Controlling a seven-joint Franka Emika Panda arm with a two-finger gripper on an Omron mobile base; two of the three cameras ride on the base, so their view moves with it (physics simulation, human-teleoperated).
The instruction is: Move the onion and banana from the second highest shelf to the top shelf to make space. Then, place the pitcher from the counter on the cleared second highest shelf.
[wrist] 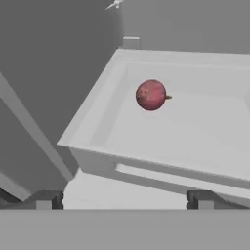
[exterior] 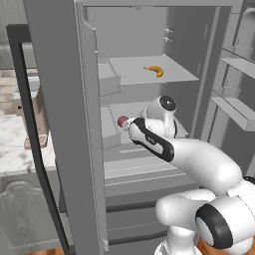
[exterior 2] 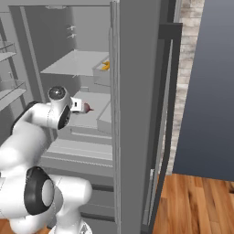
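The banana (exterior: pixel 153 70) lies yellow on the top shelf (exterior: pixel 134 77) of the open fridge; its tip also peeks out in the right base view (exterior 2: pixel 105 66). One level down, the maroon onion (exterior: pixel 122 121) (exterior 2: pixel 86 108) rests on the second highest shelf (exterior: pixel 127 109). My gripper (wrist: pixel 124 200) is open, its two dark fingertips (wrist: pixel 46 199) wide apart and empty. It hovers just in front of this shelf (wrist: pixel 205 127), with the onion (wrist: pixel 151 94) a short way ahead and slightly right of centre. The pitcher is out of view. A strip of the counter (exterior: pixel 12 149) shows at far left.
The open fridge door (exterior: pixel 60 124) stands close on the left, with bins on its inner face. Door racks (exterior: pixel 234 109) line the right side. Lower shelves and drawers (exterior: pixel 134 174) lie under my arm. A brown object (exterior: pixel 36 124) sits on the counter.
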